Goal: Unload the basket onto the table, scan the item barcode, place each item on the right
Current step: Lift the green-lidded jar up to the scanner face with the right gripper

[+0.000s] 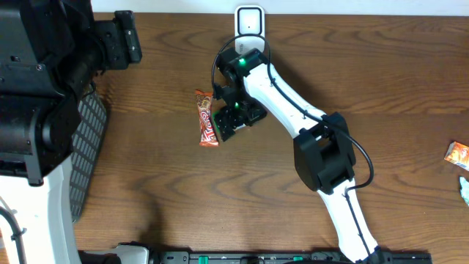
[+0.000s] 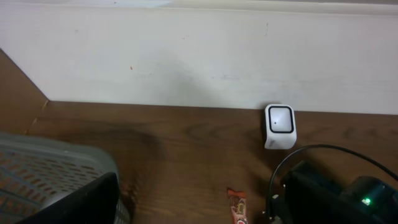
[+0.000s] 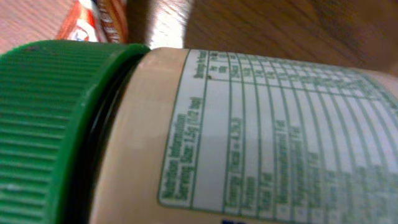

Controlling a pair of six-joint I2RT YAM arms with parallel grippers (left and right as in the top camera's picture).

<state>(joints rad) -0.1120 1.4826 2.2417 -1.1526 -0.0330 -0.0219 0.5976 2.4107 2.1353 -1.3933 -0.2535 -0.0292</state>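
I work over a dark brown wood-grain table. At twelve o'clock its far edge meets a plain off-white wall, faintly scuffed, under soft, even light.

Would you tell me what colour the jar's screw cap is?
Green, ribbed; the cap shows best in the right wrist view.

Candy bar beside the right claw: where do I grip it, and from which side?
Come straight down and pinch the candy bar across its narrow middle, long edge to long edge. It lies flat on the table, so a side approach would likely just push it.
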